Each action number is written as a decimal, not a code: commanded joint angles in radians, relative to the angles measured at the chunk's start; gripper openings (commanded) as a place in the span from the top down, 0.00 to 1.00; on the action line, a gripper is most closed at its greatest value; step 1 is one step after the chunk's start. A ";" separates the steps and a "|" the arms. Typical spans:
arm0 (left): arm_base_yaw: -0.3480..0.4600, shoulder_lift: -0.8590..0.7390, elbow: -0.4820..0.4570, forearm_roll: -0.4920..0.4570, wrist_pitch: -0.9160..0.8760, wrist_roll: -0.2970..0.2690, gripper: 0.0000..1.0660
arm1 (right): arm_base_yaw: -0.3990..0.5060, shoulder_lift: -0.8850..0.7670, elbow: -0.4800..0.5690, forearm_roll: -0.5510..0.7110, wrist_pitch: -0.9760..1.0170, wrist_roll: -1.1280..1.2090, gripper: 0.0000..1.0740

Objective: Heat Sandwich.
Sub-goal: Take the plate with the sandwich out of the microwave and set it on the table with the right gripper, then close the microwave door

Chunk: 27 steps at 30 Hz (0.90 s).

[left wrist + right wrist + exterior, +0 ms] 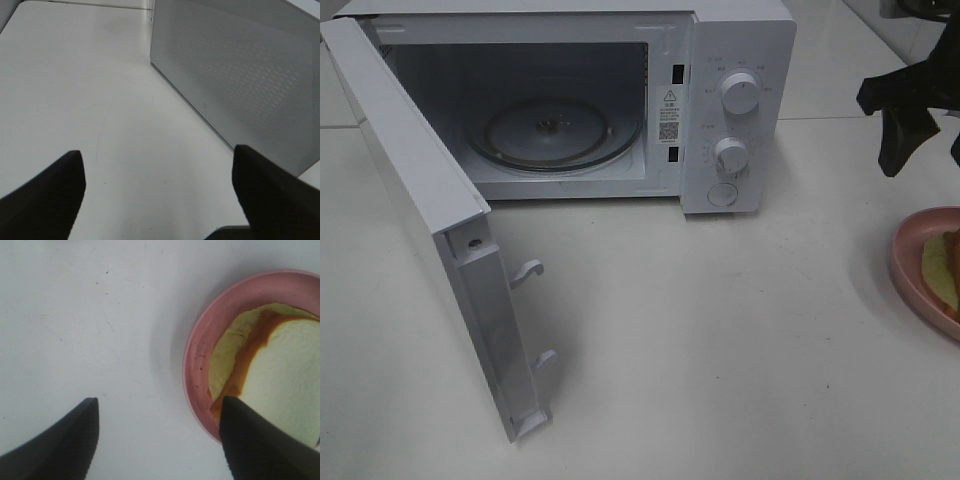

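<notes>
With door swung wide: microwave (620, 100) ready to load, glass turntable (555, 132) bare.
Right gripper (157, 435): spread wide, holding nothing, poised above table (75, 315).
Sandwich (265, 370): flat on pink plate (200, 355), beside one fingertip, outside the gap.
Left gripper (157, 190): fully spread, empty, beside microwave's perforated side.
Likely next: shift over sandwich, grasp.

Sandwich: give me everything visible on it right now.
The sandwich lies flat on the pink plate, at the right edge of the overhead view, well right of the open microwave. It shows a pale slice of bread with an orange-brown crust and a yellow-green layer sticking out beneath. Only part of it is in frame. Nothing grips it: the right gripper hovers open above the plate's edge.
</notes>
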<state>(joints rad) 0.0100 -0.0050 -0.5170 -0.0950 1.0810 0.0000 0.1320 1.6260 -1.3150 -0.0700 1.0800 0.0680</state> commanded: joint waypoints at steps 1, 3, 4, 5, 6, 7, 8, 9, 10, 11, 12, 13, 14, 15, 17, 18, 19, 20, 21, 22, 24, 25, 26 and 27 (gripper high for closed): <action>0.001 -0.007 0.003 -0.005 -0.014 0.000 0.29 | -0.007 -0.045 -0.015 0.038 0.096 -0.058 0.36; 0.001 -0.007 0.003 -0.005 -0.014 0.000 0.29 | -0.015 -0.066 -0.013 0.063 0.133 -0.068 0.36; 0.001 -0.007 0.003 -0.005 -0.014 0.000 0.29 | -0.015 -0.066 -0.013 0.063 0.133 -0.068 0.36; 0.001 -0.007 0.003 -0.005 -0.014 0.000 0.29 | -0.015 -0.091 -0.012 0.076 0.163 -0.074 0.37; 0.001 -0.007 0.003 -0.005 -0.014 0.000 0.29 | -0.015 -0.108 -0.008 0.085 0.162 -0.075 0.37; 0.001 -0.007 0.003 -0.005 -0.014 0.000 0.29 | -0.015 -0.108 -0.008 0.085 0.162 -0.075 0.37; 0.001 -0.007 0.003 -0.005 -0.014 0.000 0.29 | -0.015 -0.130 -0.001 0.090 0.162 -0.075 0.38; 0.001 -0.007 0.003 -0.005 -0.014 0.000 0.29 | -0.015 -0.186 0.021 0.091 0.162 -0.075 0.39; 0.001 -0.007 0.003 -0.005 -0.014 0.000 0.29 | -0.015 -0.217 0.041 0.091 0.162 -0.074 0.39; 0.001 -0.007 0.003 -0.005 -0.014 0.000 0.29 | -0.015 -0.244 0.062 0.091 0.162 -0.068 0.39; 0.001 -0.007 0.003 -0.005 -0.014 0.000 0.29 | -0.015 -0.244 0.062 0.091 0.162 -0.068 0.39; 0.001 -0.007 0.003 -0.005 -0.014 0.000 0.29 | -0.015 -0.282 0.091 0.091 0.162 -0.068 0.39; 0.001 -0.007 0.003 -0.005 -0.014 0.000 0.29 | -0.015 -0.352 0.157 0.091 0.161 -0.050 0.40; 0.001 -0.007 0.003 -0.005 -0.014 0.000 0.29 | -0.015 -0.393 0.190 0.091 0.161 -0.044 0.40; 0.001 -0.007 0.003 -0.005 -0.014 0.000 0.29 | -0.015 -0.433 0.215 0.091 0.161 -0.043 0.40; 0.001 -0.007 0.003 -0.005 -0.014 0.000 0.29 | -0.015 -0.517 0.278 0.091 0.161 -0.042 0.40; 0.001 -0.007 0.003 -0.005 -0.014 0.000 0.29 | -0.015 -0.552 0.303 0.092 0.161 -0.040 0.40; 0.001 -0.007 0.003 -0.005 -0.014 0.000 0.29 | -0.015 -0.596 0.333 0.094 0.161 -0.040 0.40; 0.001 -0.007 0.003 -0.005 -0.014 0.000 0.29 | -0.015 -0.596 0.333 0.094 0.161 -0.040 0.40; 0.001 -0.007 0.003 -0.005 -0.014 0.000 0.29 | -0.015 -0.676 0.388 0.094 0.161 -0.040 0.40; 0.001 -0.007 0.003 -0.005 -0.014 0.000 0.29 | -0.015 -0.760 0.435 0.094 0.161 -0.040 0.40; 0.001 -0.007 0.003 -0.005 -0.014 0.000 0.29 | -0.015 -0.805 0.455 0.094 0.161 -0.040 0.40; 0.001 -0.007 0.003 -0.005 -0.014 0.000 0.29 | -0.015 -0.805 0.455 0.094 0.161 -0.040 0.40; 0.001 -0.007 0.003 -0.005 -0.014 0.000 0.29 | -0.015 -0.897 0.502 0.094 0.161 -0.040 0.40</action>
<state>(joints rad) 0.0100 -0.0050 -0.5170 -0.0950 1.0810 0.0000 0.1210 0.7910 -0.8470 0.0210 1.2120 0.0210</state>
